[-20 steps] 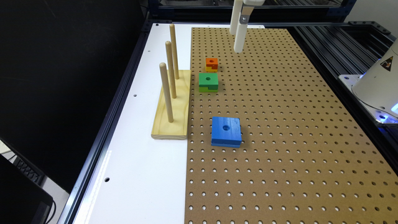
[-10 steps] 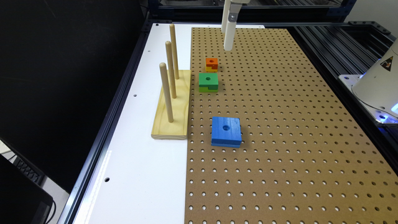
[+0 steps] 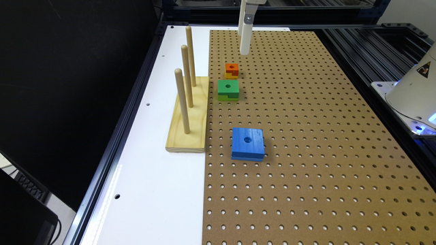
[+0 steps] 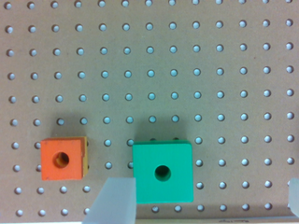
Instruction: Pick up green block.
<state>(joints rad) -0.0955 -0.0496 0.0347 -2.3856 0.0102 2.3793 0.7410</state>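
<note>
The green block [image 3: 228, 89] lies flat on the pegboard table [image 3: 306, 136], hole up, between the orange block [image 3: 232, 70] and the blue block [image 3: 248, 143] — free to grasp. The end effector [image 3: 245, 47] hovers beyond it, spread wide, empty.

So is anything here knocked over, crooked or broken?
Nothing stands out. The green block, the orange block and the blue block all lie flat on the pegboard, apart from one another. The three pegs stand upright on their wooden base. The tool hangs above the board, touching nothing.
</note>
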